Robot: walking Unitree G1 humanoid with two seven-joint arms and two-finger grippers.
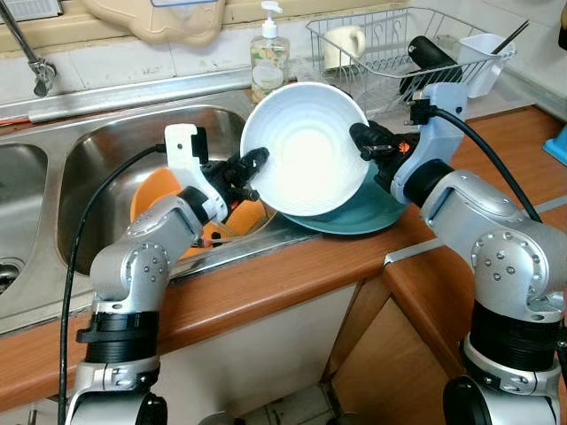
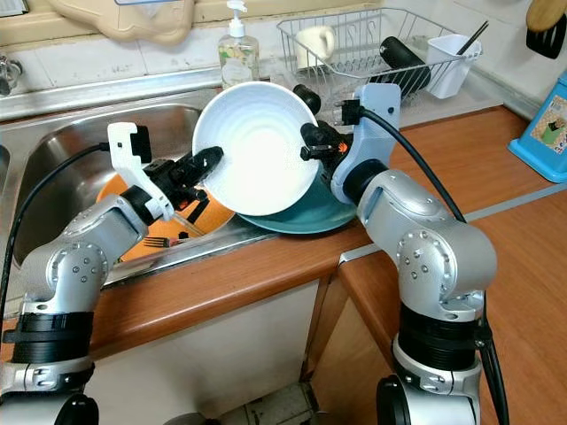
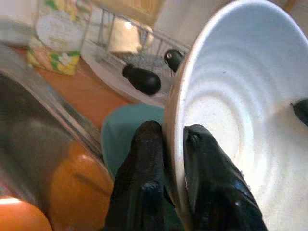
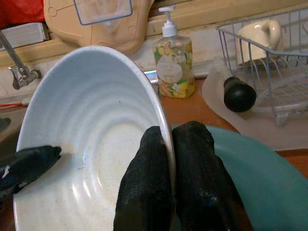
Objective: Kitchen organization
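- I've got both pincers clenched on the white bowl (image 1: 306, 149): left pincer (image 1: 252, 165) on its L rim, right pincer (image 1: 363, 139) on its R rim; bowl tilted, held above teal plate (image 1: 363, 212).
- Plate sits on wooden worktop (image 1: 292, 283) at steel sink (image 1: 106, 159) edge.
- Orange dish (image 2: 190, 221) and fork (image 2: 159, 241) in sink.
- Behind: soap bottle (image 1: 268, 55), wire rack (image 1: 390, 44) w/ mug (image 1: 344, 44).

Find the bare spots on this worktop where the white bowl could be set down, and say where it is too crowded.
Both grippers, left and right, pinch the white bowl by its rim above the teal plate. Bare wood lies along the front edge of the counter below the plate, and to the right of the robot's right arm. It is crowded by the dish rack, soap bottle and sink holding orange dishes.
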